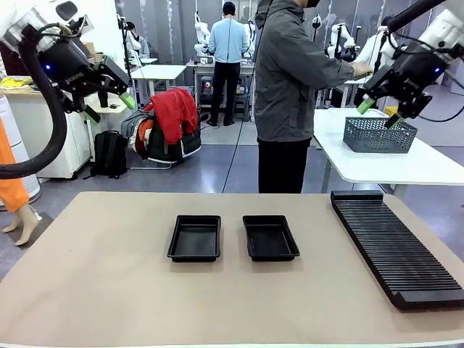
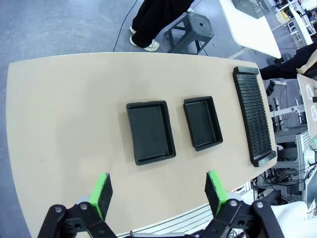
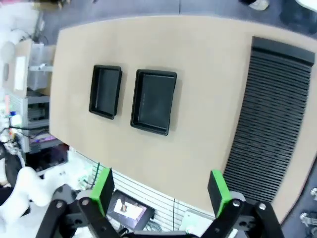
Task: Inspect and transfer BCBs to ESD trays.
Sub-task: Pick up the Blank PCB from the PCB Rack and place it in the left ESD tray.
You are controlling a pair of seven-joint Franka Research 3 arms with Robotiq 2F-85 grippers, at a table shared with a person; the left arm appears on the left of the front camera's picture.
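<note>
Beige table, busy workshop behind. Left gripper hangs high past the left edge, jaws spread, empty. Left ESD tray and right ESD tray lie empty mid-surface. A slotted rack lines the right edge, below the spread, empty right gripper. Likely risks: a BCB snagging a rim; an arm meeting the person at the far edge.

The left gripper is held high on the robot's left, tilted downward and inward, its green-padded fingers spread wide and holding nothing. The right gripper mirrors it high on the right, equally wide open and empty.
</note>
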